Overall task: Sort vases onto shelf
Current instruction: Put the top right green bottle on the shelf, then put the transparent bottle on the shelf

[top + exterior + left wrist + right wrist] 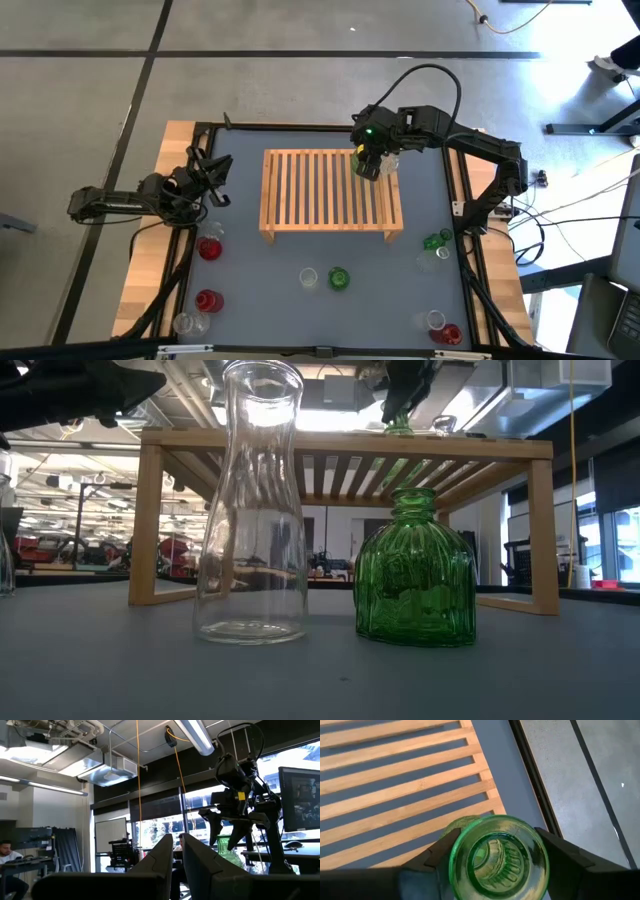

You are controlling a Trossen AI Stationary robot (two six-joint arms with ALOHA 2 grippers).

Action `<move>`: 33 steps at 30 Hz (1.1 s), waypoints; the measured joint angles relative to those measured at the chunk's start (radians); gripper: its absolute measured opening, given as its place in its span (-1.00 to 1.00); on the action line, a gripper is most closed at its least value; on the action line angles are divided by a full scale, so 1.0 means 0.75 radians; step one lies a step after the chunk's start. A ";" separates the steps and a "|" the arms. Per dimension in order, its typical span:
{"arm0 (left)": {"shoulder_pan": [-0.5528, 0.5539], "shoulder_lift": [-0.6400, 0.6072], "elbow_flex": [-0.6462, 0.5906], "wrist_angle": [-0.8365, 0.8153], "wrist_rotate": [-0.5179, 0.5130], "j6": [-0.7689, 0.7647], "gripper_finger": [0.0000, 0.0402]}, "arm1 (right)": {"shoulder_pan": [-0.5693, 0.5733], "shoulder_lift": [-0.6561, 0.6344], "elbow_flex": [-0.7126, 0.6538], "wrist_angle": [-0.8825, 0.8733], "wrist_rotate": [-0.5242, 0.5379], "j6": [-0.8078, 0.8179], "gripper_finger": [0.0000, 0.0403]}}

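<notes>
My right gripper [370, 163] hangs over the far right corner of the wooden shelf [310, 190] and is opening around a green vase [497, 857], seen from above in the right wrist view. A clear vase [389, 160] stands on the slats just beside it. My left gripper [220, 170] waits, shut, near the table's left edge, touching nothing. Red vases [209, 248], clear vases and green vases stand on the table in front of the shelf. The low view shows a tall clear vase [250, 510] and a ribbed green vase [415, 570] close up. My right gripper is letting go of the green vase, its neck [457, 850] between the two opening fingers [555, 852]. The fingers come from above, pointing down. The vase stays upright below them, its foot at the level of the slats [400, 426]; whether it rests there I cannot tell.
On the table's near part stand a red vase [208, 299], a clear vase [185, 323], a clear vase [308, 278] beside a green vase [339, 278], a green vase [432, 241], and a clear and red pair [445, 328]. Most slats of the shelf [395, 785] are bare.
</notes>
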 joint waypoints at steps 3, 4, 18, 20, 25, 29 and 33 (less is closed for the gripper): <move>0.000 0.000 0.000 0.000 0.000 0.000 -0.82 | 0.000 0.002 -0.003 -0.013 -0.001 0.000 0.23; 0.000 0.000 0.000 0.000 0.000 0.000 -0.82 | 0.000 0.004 -0.004 -0.014 -0.007 -0.001 0.28; 0.000 0.000 0.000 0.000 0.001 -0.001 -0.82 | 0.000 0.004 0.189 -0.109 -0.012 0.004 0.46; 0.000 0.000 0.000 0.001 0.011 -0.002 -0.82 | 0.000 0.004 0.235 -0.158 -0.015 0.016 0.46; 0.000 0.000 0.000 0.003 0.043 -0.005 -0.82 | 0.045 0.003 0.346 -0.290 -0.028 0.078 0.46; 0.000 0.000 0.000 0.004 0.045 -0.004 -0.82 | 0.126 -0.001 0.430 -0.389 -0.011 0.132 0.46; 0.000 0.000 0.000 0.004 0.045 -0.009 -0.82 | 0.212 -0.037 0.450 -0.408 -0.021 0.228 0.46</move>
